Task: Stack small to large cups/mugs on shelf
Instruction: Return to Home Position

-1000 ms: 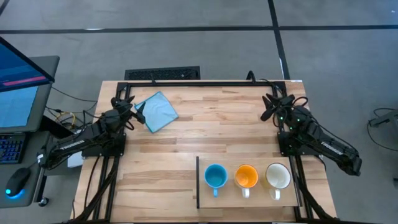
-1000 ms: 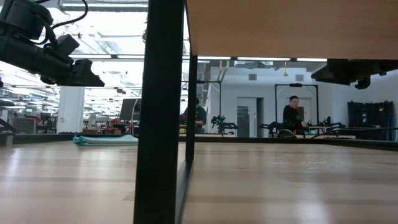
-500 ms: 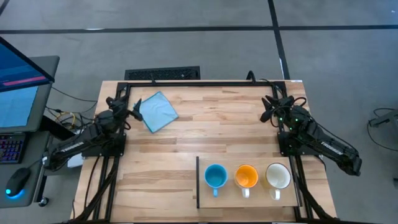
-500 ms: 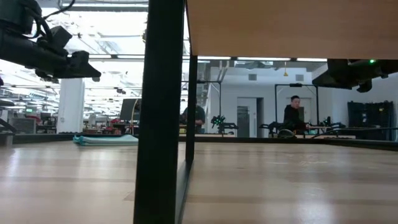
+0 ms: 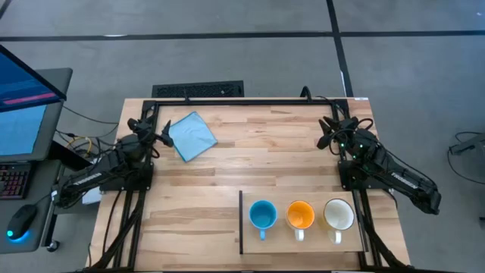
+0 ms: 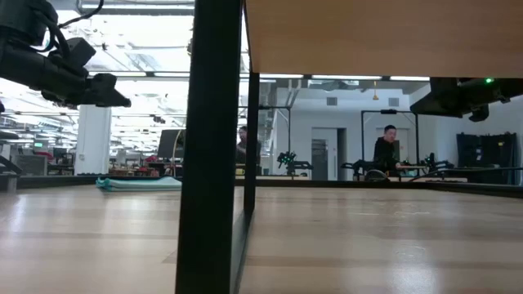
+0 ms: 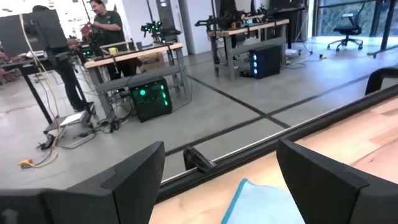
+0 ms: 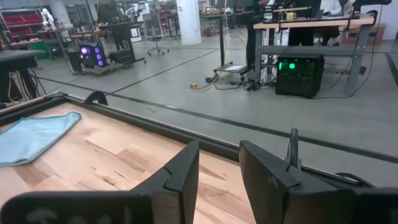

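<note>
Jaws: left gripper (image 5: 157,134) wide apart, right gripper (image 5: 327,130) narrowly parted, both empty.
Mugs: blue mug (image 5: 262,215), orange mug (image 5: 301,215), white mug (image 5: 339,214) in a row on shelf (image 5: 303,245) (size order holds).
Change: left gripper pulled back from cloth (image 5: 192,136); placing looks finished.

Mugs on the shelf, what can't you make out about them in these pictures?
- High view: blue mug, orange mug, white mug seen from straight above; heights and sides unseen.
- Low view: mugs hidden above the shelf; only its underside shows.
- Wrist views: both face away; no mugs.
</note>
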Controlling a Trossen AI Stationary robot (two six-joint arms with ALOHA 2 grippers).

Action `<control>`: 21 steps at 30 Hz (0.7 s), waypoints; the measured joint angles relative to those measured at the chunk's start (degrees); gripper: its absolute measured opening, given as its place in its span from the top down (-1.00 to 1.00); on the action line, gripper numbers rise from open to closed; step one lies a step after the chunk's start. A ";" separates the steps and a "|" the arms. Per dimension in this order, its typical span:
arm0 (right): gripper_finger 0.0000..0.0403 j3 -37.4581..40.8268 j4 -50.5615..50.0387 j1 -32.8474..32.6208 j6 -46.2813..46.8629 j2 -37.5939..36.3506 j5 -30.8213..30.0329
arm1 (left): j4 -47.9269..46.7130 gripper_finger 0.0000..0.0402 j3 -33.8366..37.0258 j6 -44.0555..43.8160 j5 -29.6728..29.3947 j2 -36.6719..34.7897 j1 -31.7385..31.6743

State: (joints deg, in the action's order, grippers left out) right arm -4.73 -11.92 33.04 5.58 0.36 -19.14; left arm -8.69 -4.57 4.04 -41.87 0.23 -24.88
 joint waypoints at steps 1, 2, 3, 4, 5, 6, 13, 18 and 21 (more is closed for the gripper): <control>0.31 0.00 0.00 0.00 0.00 0.00 0.00 | -0.43 -0.50 -0.06 0.18 0.00 0.00 0.00; 0.31 0.00 0.00 0.00 0.00 0.00 0.01 | -0.82 -0.50 -0.13 0.56 0.00 0.00 0.00; 0.31 0.00 0.00 0.00 0.00 0.00 0.00 | -1.07 -0.50 -0.16 0.97 0.00 0.00 0.00; 0.32 0.00 0.00 0.00 0.00 0.00 0.00 | -1.10 -0.50 -0.16 1.23 0.00 0.00 0.00; 0.32 0.00 0.01 0.00 0.00 0.00 0.00 | -1.09 -0.50 -0.16 1.30 0.00 0.00 0.00; 0.32 0.00 0.00 0.00 0.00 0.00 0.00 | -1.09 -0.50 -0.16 1.29 0.00 0.00 0.00; 0.31 0.00 0.24 0.00 0.00 -0.10 -0.34 | -1.15 -0.50 -0.16 1.04 0.00 0.02 0.00; 0.32 0.00 0.04 0.00 0.00 0.11 -0.44 | -1.22 -0.50 -0.16 -0.26 0.02 0.02 0.00; 0.31 0.00 0.11 0.00 0.00 0.09 -0.44 | -1.24 -0.50 -0.16 -0.49 0.02 0.02 0.00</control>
State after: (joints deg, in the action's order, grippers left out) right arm -4.73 -11.81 33.04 5.58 0.45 -19.57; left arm -9.93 -4.73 3.55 -41.85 0.25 -24.88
